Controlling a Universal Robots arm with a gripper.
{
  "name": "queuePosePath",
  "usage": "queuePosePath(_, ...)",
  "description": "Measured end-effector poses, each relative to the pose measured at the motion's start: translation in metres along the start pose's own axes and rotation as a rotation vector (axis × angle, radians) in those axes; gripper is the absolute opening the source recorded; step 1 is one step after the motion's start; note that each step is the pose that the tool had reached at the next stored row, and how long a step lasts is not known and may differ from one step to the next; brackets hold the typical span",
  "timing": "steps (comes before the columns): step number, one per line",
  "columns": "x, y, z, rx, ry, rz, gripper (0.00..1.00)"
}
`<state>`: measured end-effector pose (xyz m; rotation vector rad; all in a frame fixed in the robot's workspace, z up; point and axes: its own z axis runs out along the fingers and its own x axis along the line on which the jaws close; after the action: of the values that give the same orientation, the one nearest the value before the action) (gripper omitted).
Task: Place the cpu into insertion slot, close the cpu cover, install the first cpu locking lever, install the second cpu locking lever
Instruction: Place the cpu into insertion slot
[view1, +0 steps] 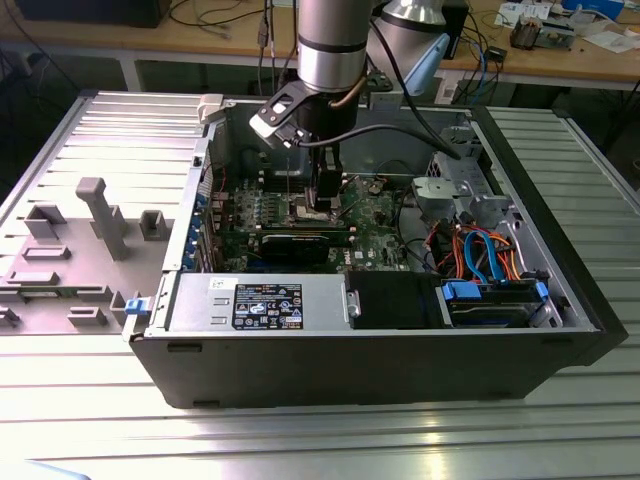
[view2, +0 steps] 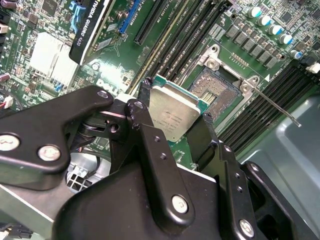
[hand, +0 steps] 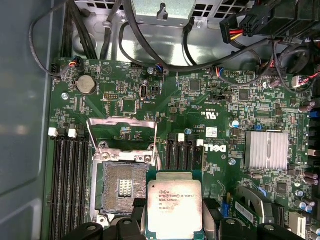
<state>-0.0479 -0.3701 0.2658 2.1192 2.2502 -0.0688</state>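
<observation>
My gripper (view2: 175, 105) is shut on the cpu (view2: 172, 112), a flat square chip with a silvery top, pinched by two opposite edges between black fingers (view2: 145, 95). In the first wrist view the cpu (hand: 174, 207) hangs level beside the insertion slot (hand: 122, 187), offset from it, not over it. The slot's dark pin field lies bare inside its silver rim (view2: 217, 90). The cpu cover (hand: 122, 120), a thin silver frame, stands raised at the slot's far side. A thin locking lever (view2: 280, 107) sticks out from the slot, unlatched. In the exterior view my gripper (view1: 322, 208) reaches down into the open computer case.
Long black memory slots (hand: 70, 185) flank the socket on both sides. A black graphics card (view1: 305, 245) and a finned heatsink (hand: 266, 150) lie close by. The grey drive cage (view1: 455, 195), coloured cables (view1: 480, 250) and the power supply (view1: 260, 300) crowd the case.
</observation>
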Motion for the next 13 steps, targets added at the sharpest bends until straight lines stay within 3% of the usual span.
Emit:
queuePosePath(2,0.0000,0.0000,0.0004,0.0000,0.0001,0.000,0.54)
queuePosePath(4,0.0004,-0.0002,0.0058,0.0000,0.0000,0.000,0.54)
queuePosePath(13,0.0026,-0.0016,0.0057,0.0000,0.0000,0.000,0.54)
